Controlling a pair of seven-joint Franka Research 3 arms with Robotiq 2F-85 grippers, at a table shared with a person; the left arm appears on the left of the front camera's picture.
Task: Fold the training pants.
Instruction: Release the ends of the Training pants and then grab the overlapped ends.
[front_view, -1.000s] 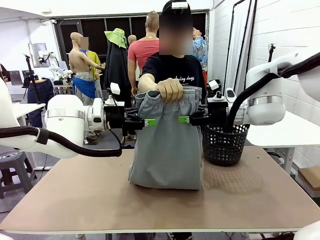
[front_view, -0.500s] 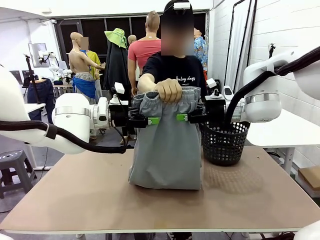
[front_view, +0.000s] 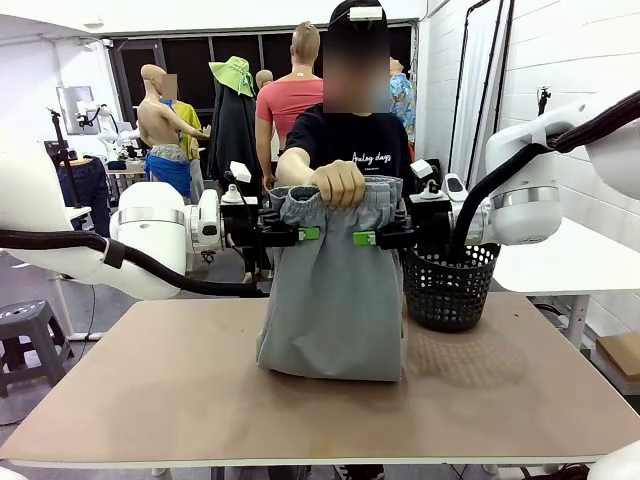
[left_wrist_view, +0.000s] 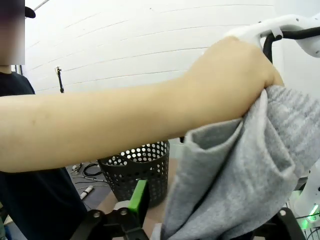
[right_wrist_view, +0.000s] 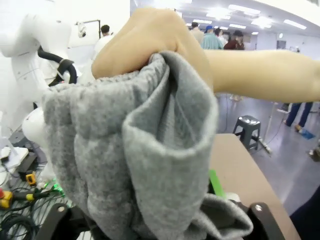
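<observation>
A person's hand (front_view: 340, 182) holds the light grey training pants (front_view: 332, 300) up by the gathered waistband, and their lower end rests bunched on the table. My left gripper (front_view: 305, 234) reaches the waistband's left side, and my right gripper (front_view: 365, 238) reaches its right side. In the left wrist view the left gripper (left_wrist_view: 210, 220) stands open around the fabric (left_wrist_view: 240, 175), with a gap beside the green pad (left_wrist_view: 137, 197). In the right wrist view the right gripper (right_wrist_view: 160, 220) straddles the bunched cloth (right_wrist_view: 135, 165) with its jaws wide apart.
A black mesh basket (front_view: 448, 285) stands on the table (front_view: 150, 390) just right of the pants, behind my right gripper. The person stands at the far edge, forearm stretched over the waistband. The near half of the tabletop is bare.
My left gripper has moved inward onto the waistband's side, and both grippers' jaws have narrowed a little. The person's hand and the pants have stayed put.
</observation>
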